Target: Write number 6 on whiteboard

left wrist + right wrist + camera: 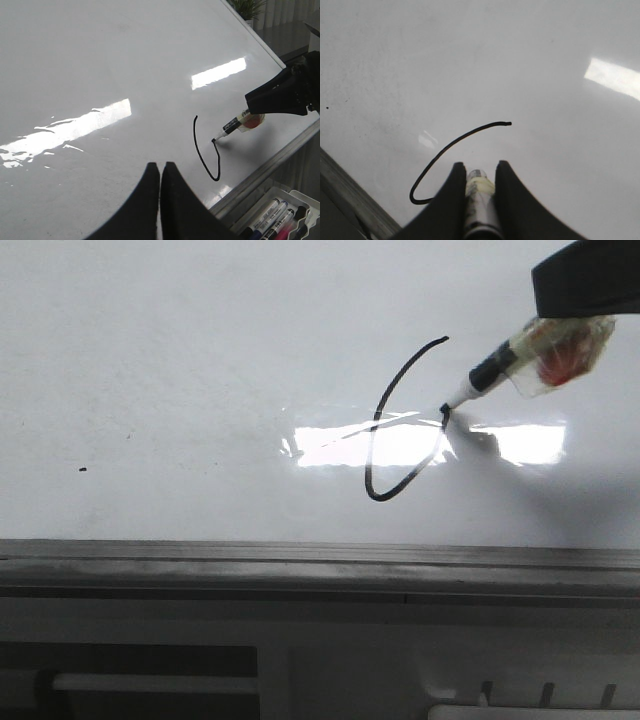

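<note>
The whiteboard (pixel 150 360) fills the front view, its grey frame edge (pixel 300 555) nearest me. A partly drawn number 6 (pixel 371 455) shows as a thin black line: a curved stem, a rounded bottom, then a rise to the marker tip. It also shows in the left wrist view (pixel 202 155) and the right wrist view (pixel 455 142). My right gripper (pixel 480 170) is shut on a taped marker (pixel 490 370), whose tip touches the board at the line's end. My left gripper (pixel 160 167) is shut and empty, hovering over bare board left of the line.
A tiny black dot (pixel 82 469) sits at the board's left. A bright light reflection (pixel 340 445) lies across the drawn line. A white tray with several spare markers (pixel 275 220) hangs below the board's frame. A potted plant (pixel 247 7) stands beyond the far corner.
</note>
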